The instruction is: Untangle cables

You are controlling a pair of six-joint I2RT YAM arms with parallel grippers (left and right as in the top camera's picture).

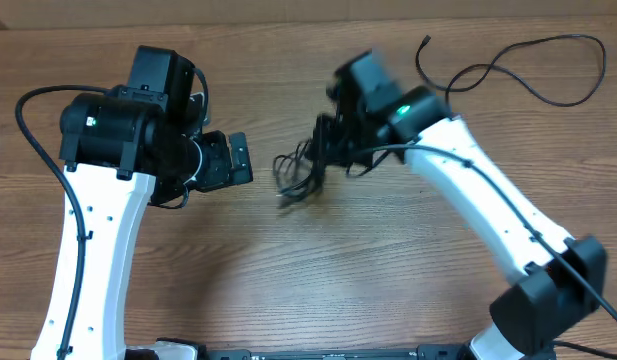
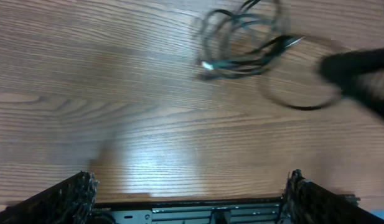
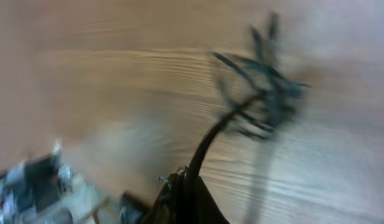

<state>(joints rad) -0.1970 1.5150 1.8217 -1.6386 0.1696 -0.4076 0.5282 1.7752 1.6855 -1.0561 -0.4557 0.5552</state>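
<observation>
The right pincer (image 3: 187, 180) is clamped tight on a single strand that runs up to the tangled bundle of cables (image 1: 300, 175). The bundle sits near the middle of the counter (image 1: 318, 280), between the two arms. The likeliest trouble is that pulling on that one strand cinches the loops into a harder knot or drags the whole clump along, because nothing anchors its other side. The left pincer (image 2: 190, 183) is spread fully wide, holds nothing, and sits clear of the bundle. The thin cord could also slip out of the closed tips, or a plug could snag in a loop. A second loose cable (image 1: 533, 75) lies well apart at the far right and could get swept in if the bundle travels that way. The right wrist view is badly smeared, so the exact bite on the strand is hard to judge. The counter is bare wood-grain laminate with a slight sheen, smooth enough for cords to slide. Only some blurred clutter beyond it shows.
</observation>
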